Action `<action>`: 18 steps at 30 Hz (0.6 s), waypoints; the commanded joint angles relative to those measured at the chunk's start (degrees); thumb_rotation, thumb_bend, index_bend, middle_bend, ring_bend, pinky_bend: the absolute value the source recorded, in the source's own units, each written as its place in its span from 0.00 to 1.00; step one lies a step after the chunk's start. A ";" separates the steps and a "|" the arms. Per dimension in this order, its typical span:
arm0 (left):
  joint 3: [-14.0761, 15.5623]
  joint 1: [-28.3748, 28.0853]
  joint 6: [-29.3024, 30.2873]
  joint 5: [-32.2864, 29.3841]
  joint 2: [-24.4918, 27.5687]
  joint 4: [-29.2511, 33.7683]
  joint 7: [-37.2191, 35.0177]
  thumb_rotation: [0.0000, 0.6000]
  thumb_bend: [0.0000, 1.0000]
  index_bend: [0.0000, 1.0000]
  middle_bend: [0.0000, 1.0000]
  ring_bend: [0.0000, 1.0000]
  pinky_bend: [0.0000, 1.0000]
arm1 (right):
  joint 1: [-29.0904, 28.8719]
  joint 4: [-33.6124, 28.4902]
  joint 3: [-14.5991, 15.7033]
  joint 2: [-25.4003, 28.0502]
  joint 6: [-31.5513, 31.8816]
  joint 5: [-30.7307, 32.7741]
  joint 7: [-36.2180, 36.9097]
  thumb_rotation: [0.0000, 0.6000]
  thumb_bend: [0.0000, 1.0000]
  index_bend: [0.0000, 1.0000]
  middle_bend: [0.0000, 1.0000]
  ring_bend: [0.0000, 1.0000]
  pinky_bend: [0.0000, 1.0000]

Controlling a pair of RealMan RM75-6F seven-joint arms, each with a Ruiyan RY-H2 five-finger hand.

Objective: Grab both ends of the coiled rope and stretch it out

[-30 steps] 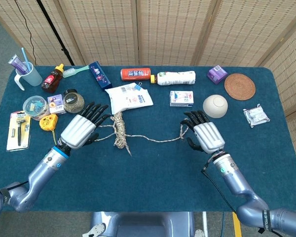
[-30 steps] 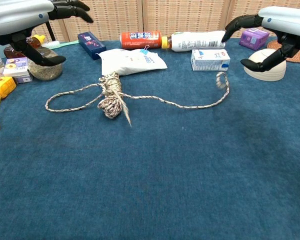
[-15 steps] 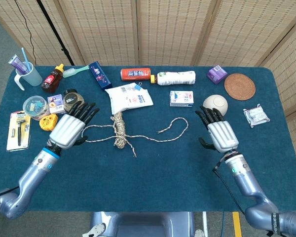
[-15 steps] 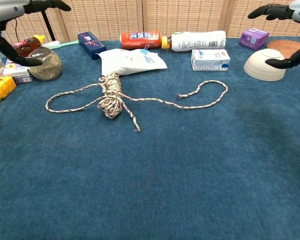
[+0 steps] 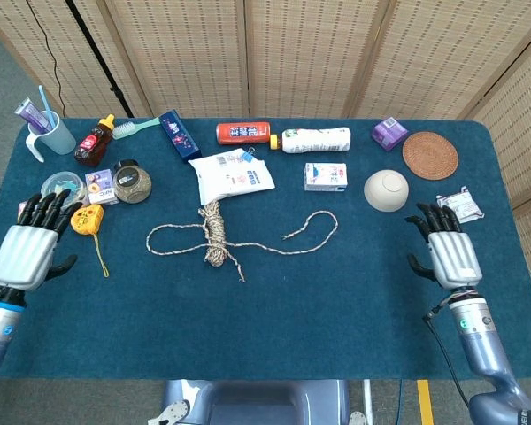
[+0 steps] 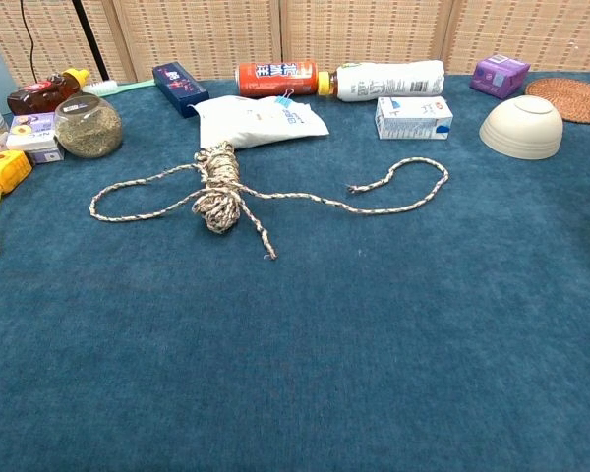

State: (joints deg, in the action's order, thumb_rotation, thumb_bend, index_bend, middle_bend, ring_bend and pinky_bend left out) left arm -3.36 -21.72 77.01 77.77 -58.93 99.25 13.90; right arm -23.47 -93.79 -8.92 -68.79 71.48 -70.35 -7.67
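Table (image 5: 274, 310): blue cloth top, carrying the work piece at centre and sundry goods along the far edge and left side.

Left hand (image 5: 25, 252): at the left edge of the table, well apart from the rope, fingers spread, holding nothing. Seen in the head view only.

Right hand (image 5: 449, 255): near the right edge of the table, likewise well apart from the rope, fingers spread, holding nothing. Head view only.

Rope (image 6: 275, 192): lies slack on the cloth at mid-table, just in front of the white pouch (image 6: 256, 120). A bundle (image 6: 218, 189) is wound tight at the middle; a long loop runs out to the left, and a strand trails right and hooks back to a free end (image 6: 352, 188). A second short end (image 6: 268, 253) points toward the near side, below the bundle.

Status: judged not accomplished. The bundle is coiled, neither end is gripped, and no span of the rope is drawn straight.

Remaining: each hand to reach an end, close on it, and pull outward until the bundle unwinds and the line lies taut.
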 commanded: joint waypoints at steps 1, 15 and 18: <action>1.51 3.25 3.20 0.80 1.11 -0.88 -2.30 1.00 0.22 0.14 0.00 0.00 0.00 | 1.71 -0.41 0.93 0.84 1.89 -0.48 -0.26 1.00 0.39 0.24 0.10 0.05 0.00; 7.12 15.59 14.34 4.83 1.26 -2.86 -7.47 1.00 0.22 0.21 0.01 0.00 0.00 | 11.02 -3.06 5.51 2.71 12.07 -3.75 -1.90 1.00 0.39 0.28 0.12 0.05 0.00; 8.04 17.27 15.57 6.09 1.07 -3.29 -7.61 1.00 0.22 0.22 0.01 0.00 0.00 | 12.81 -3.46 6.18 3.03 13.63 -3.85 -2.40 1.00 0.39 0.28 0.12 0.05 0.00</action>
State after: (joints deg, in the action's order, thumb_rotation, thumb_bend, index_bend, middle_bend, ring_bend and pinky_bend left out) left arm 4.27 -5.02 92.09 83.36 -57.71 96.23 6.52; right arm -11.30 -96.94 -3.19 -66.00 84.54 -74.04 -9.80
